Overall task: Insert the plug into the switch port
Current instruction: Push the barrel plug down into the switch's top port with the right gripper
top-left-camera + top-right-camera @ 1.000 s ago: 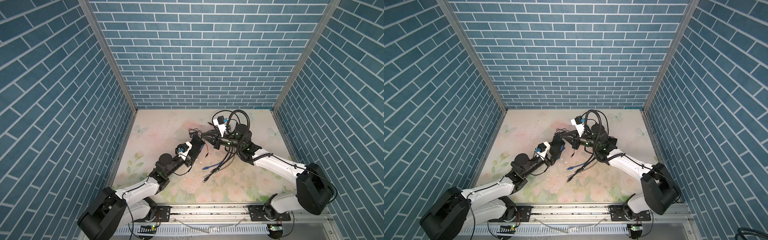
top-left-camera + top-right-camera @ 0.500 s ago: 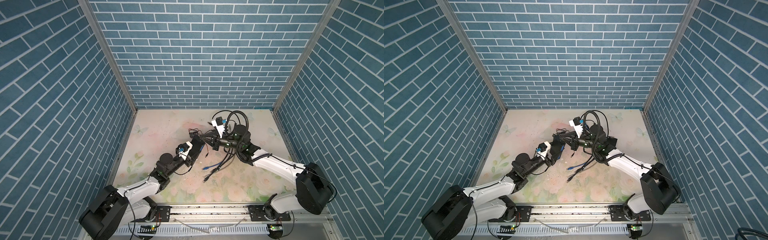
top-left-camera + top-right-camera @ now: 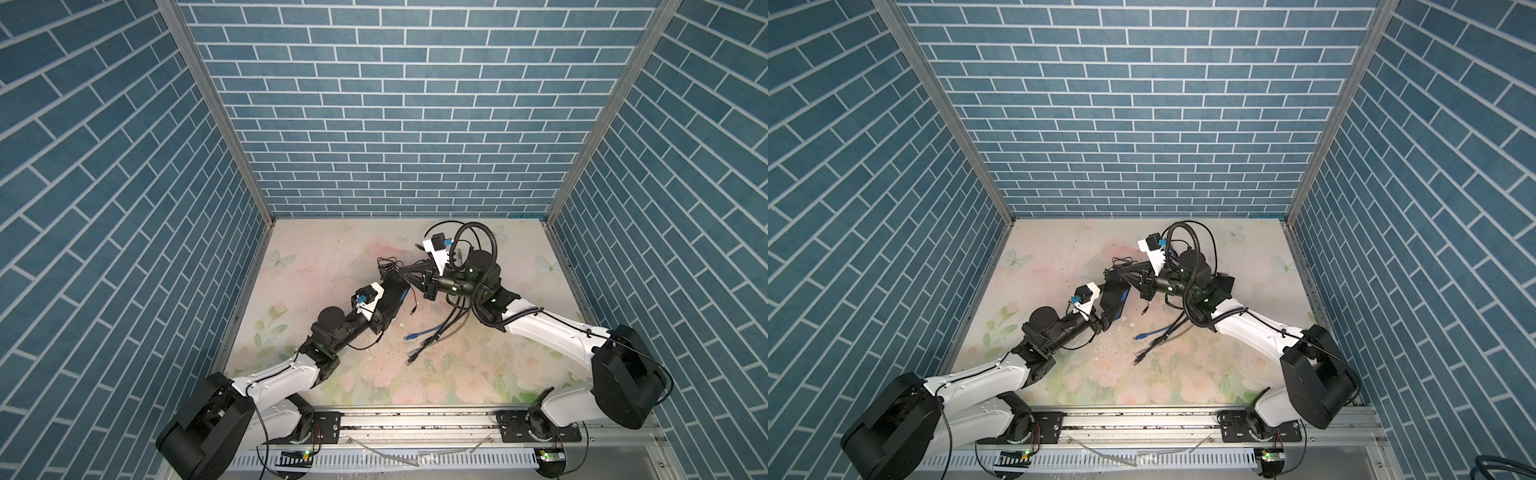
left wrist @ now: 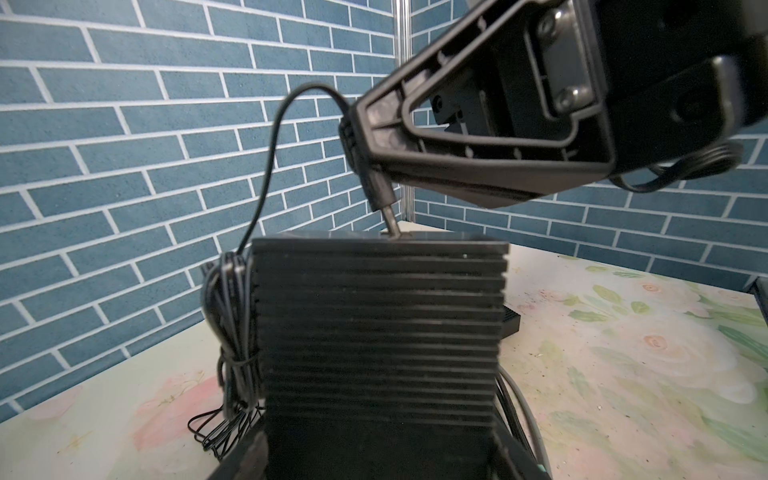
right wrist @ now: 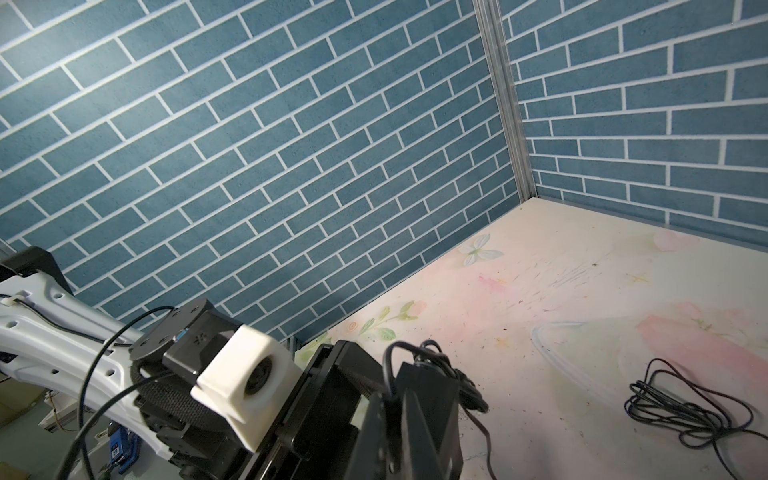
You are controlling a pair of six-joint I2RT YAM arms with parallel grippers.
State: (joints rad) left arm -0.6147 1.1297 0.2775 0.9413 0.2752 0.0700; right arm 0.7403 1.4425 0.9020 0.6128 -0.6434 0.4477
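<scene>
The left end effector (image 3: pixel 386 305) holds the black ribbed switch (image 4: pixel 380 324) above the worktop (image 3: pixel 457 374). The right end effector (image 3: pixel 407 273) is closed narrow on the plug (image 4: pixel 376 187). The plug's metal tip touches the end face of the switch; if it sits in a port, I cannot tell.

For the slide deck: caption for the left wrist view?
Right pincer holds the black plug, tip touching the far end of the ribbed switch.

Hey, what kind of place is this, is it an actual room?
Probably a robot test booth, not a real room: blue brick-print wall panels joined by bare aluminium corner posts, a floral-print tabletop, and a metal mounting rail along its front edge.
</scene>
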